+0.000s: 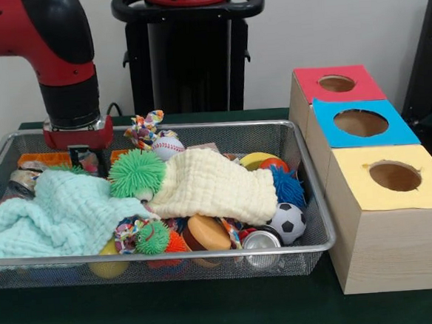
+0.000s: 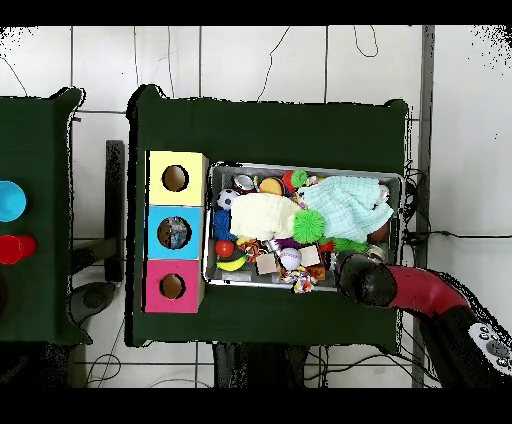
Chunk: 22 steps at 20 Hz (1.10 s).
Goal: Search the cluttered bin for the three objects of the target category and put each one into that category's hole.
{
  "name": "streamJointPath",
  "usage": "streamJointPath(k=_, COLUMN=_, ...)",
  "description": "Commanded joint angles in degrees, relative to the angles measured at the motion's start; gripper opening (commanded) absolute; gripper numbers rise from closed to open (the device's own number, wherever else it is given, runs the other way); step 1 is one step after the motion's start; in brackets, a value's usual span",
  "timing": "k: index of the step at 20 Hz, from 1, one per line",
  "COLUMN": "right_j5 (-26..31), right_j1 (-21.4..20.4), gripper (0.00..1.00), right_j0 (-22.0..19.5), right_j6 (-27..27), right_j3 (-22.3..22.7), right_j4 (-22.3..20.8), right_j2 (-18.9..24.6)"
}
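1. Nearest the front camera, the dark green cloth-covered surface (image 1: 212, 318) carries the wide silver wire-mesh bin (image 1: 163, 256) and, just to its right in that view, a row of pale wooden boxes.
2. Against the bin's near wall lie a silver metal can (image 1: 260, 240), a black-and-white soccer ball (image 1: 288, 221) and an orange foam disc (image 1: 208, 233).
3. A mint green muslin cloth (image 1: 60, 214) and a pale yellow muslin cloth (image 1: 214, 184) cover the middle of the bin, with a green spiky rubber ball (image 1: 136, 173) between them.
4. No see-through plastic bottles can be made out in either view; whether they lie under the cloths cannot be told.
5. Of the boxes, the yellow-panelled hole (image 1: 395, 175) is nearest, the round hole in the bright blue panel (image 1: 361, 123) is in the middle, and the red-panelled hole (image 1: 336, 84) is farthest.
6. A white baseball (image 1: 167, 147) lies near the bin's far wall.
7. The red and black arm (image 1: 64, 61) reaches down into the bin's far left corner in the front view; its tool (image 1: 88, 162) hangs just above the mint cloth, and it is partly open.
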Motion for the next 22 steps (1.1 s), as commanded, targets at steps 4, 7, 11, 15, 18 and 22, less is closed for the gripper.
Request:
streamJointPath(k=4, right_j5=4.7, right_j1=2.6, gripper=0.00, right_j0=1.5, right_j6=2.3, right_j3=-2.8, right_j4=1.1, right_j2=-1.2)
streamJointPath(k=7, right_j5=11.1, right_j1=-1.8, gripper=0.00, right_j0=1.3, right_j6=0.6, right_j3=0.0, right_j4=4.7, right_j2=0.6)
streamJointPath(k=11, right_j5=19.8, right_j1=-9.3, gripper=0.00, right_j0=3.0, right_j6=-0.8, right_j3=2.2, right_j4=9.2, right_j2=1.5)
streamJointPath(k=15, right_j5=24.4, right_j1=-12.2, gripper=0.00, right_j0=4.1, right_j6=-1.3, right_j3=1.7, right_j4=11.0, right_j2=1.7)
streamJointPath(k=18, right_j5=26.0, right_j1=-13.2, gripper=0.00, right_j0=4.1, right_j6=-1.5, right_j3=1.6, right_j4=11.7, right_j2=2.2)
streamJointPath(k=22, right_j5=28.3, right_j1=-15.0, gripper=0.00, right_j0=4.3, right_j6=-1.7, right_j3=1.9, right_j4=12.7, right_j2=2.5)
